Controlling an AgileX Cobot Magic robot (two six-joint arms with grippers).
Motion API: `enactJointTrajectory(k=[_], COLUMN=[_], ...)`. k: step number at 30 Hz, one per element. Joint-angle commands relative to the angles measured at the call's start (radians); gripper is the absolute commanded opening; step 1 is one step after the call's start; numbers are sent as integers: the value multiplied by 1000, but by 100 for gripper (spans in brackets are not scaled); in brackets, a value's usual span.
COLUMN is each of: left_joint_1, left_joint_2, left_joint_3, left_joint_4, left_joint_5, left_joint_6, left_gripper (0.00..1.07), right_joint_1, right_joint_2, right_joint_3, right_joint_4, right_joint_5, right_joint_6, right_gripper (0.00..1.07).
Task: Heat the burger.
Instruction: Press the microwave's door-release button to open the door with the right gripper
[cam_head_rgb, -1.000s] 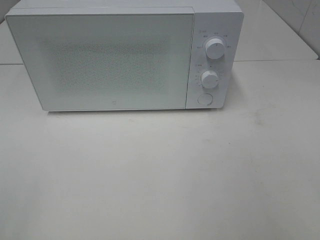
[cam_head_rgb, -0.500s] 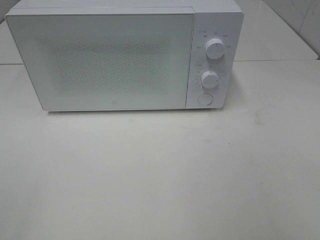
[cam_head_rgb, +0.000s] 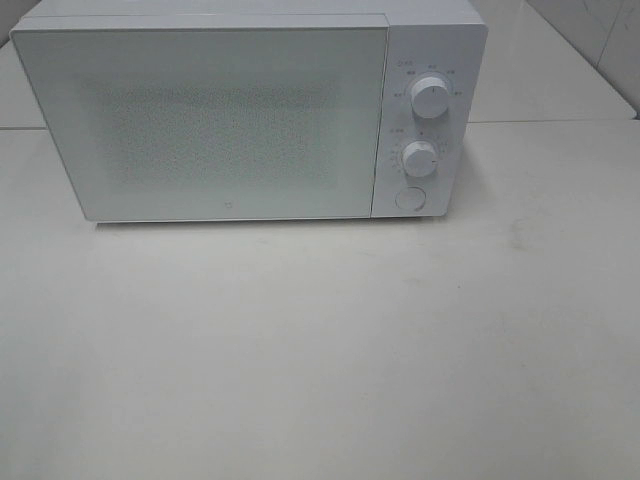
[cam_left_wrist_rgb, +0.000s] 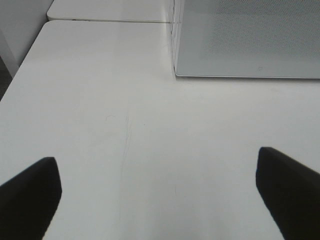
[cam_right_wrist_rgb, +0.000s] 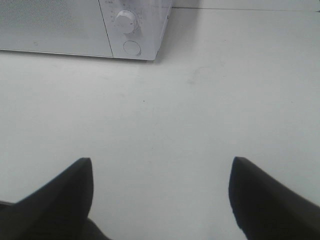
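Observation:
The burger is out of view in every frame. A white microwave (cam_head_rgb: 240, 110) stands at the back of the table with its door (cam_head_rgb: 205, 125) shut; its corner also shows in the left wrist view as the microwave (cam_left_wrist_rgb: 250, 37) and in the right wrist view as the microwave (cam_right_wrist_rgb: 85, 25). My left gripper (cam_left_wrist_rgb: 159, 190) is open over bare tabletop, well short of the microwave, with nothing between its dark fingers (cam_left_wrist_rgb: 30, 195). My right gripper (cam_right_wrist_rgb: 161, 192) is open too, empty, over the table in front of the control panel side. Neither arm shows in the exterior high view.
The microwave's panel carries two white knobs (cam_head_rgb: 430, 97) (cam_head_rgb: 420, 158) and a round button (cam_head_rgb: 408, 198). The white table (cam_head_rgb: 320, 350) stretches in front. A table edge (cam_left_wrist_rgb: 20, 70) runs along one side in the left wrist view. A tiled wall (cam_head_rgb: 600, 40) stands at the back right.

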Motion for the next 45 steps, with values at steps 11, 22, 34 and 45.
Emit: enactJointTrajectory(k=[11, 22, 34, 45], left_joint_1=[0, 0, 0, 0], left_joint_2=[-20, -20, -20, -20], left_joint_3=[4, 4, 4, 4], left_joint_4=[-8, -8, -8, -8], left_joint_5=[-6, -6, -6, -6], left_joint_6=[0, 0, 0, 0], left_gripper=[98, 98, 98, 98], right_joint_1=[-8, -8, -7, -7], right_joint_2=[-26, -1, 217, 415], right_joint_3=[2, -37, -7, 17], right_joint_4=[0, 0, -2, -2], right_joint_5=[0, -53, -357, -563], right_joint_6=[0, 0, -4, -4], right_gripper=[72, 72, 72, 72])
